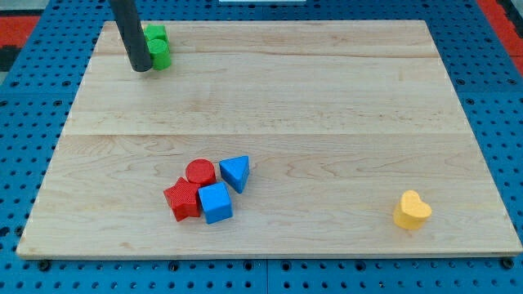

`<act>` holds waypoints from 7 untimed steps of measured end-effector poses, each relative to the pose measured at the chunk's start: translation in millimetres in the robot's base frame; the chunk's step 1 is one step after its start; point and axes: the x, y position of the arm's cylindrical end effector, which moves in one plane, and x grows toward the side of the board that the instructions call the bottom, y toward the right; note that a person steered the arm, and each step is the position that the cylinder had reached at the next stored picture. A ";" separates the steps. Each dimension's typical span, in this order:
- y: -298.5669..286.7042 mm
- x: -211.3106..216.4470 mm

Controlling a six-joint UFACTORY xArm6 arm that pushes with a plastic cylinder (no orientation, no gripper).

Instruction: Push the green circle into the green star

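Observation:
The green circle point(159, 55) sits near the board's top left corner, touching the green star point(154, 36) just above it. The star is partly hidden behind my rod. My tip point(140, 69) rests on the board just left of and slightly below the green circle, very close to it or touching it.
A cluster sits at the lower middle of the wooden board point(327, 122): a red circle point(200, 172), a red star point(183, 198), a blue cube point(215, 202) and a blue triangle point(235, 172). A yellow heart point(411, 210) lies at the lower right.

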 end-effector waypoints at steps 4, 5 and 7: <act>2.3 -11.5; 2.3 -14.0; 55.6 23.7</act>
